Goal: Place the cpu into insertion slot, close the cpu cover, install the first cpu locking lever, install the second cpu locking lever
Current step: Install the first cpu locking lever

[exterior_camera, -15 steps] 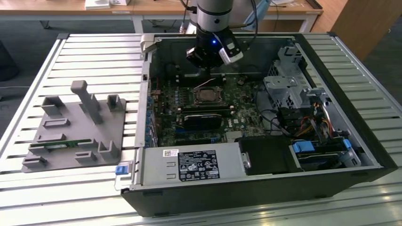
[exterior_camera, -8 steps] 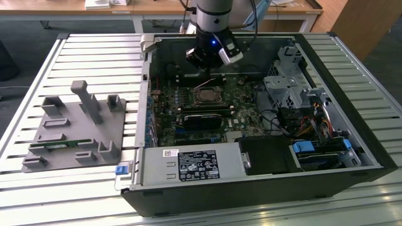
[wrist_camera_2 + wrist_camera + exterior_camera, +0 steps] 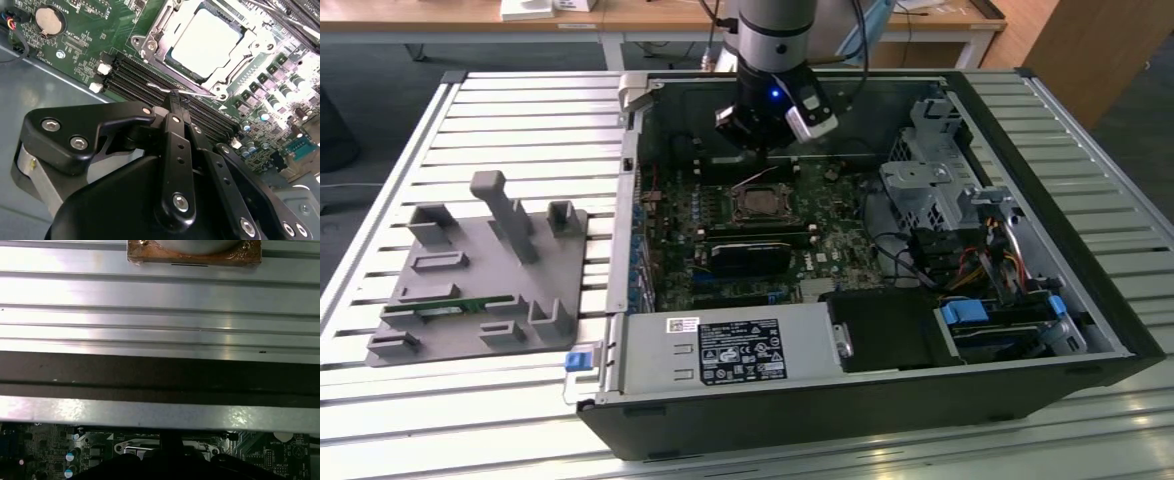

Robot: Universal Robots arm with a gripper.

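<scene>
The cpu (image 3: pixel 205 42) lies flat in the insertion slot (image 3: pixel 758 205), its silvery top showing through the window of the cpu cover (image 3: pixel 150 45). The cover is folded down over it. A thin silver locking lever (image 3: pixel 192 91) slants up from the socket's corner out over the memory slots. My gripper (image 3: pixel 172 97) is shut, its black fingertips pressed together right at that lever wire and touching it. In the exterior view the gripper (image 3: pixel 761 160) hangs inside the open computer case, just behind the socket. In the first wrist view a dark finger (image 3: pixel 170 442) stands in front of the socket.
Long black memory slots (image 3: pixel 145 80) lie between gripper and socket. A coin battery (image 3: pixel 47 20) sits on the green board. The case holds a power supply (image 3: pixel 727 350) and drive cage (image 3: pixel 934 190). A grey fixture plate (image 3: pixel 480 270) rests on the slatted table at the exterior view's left.
</scene>
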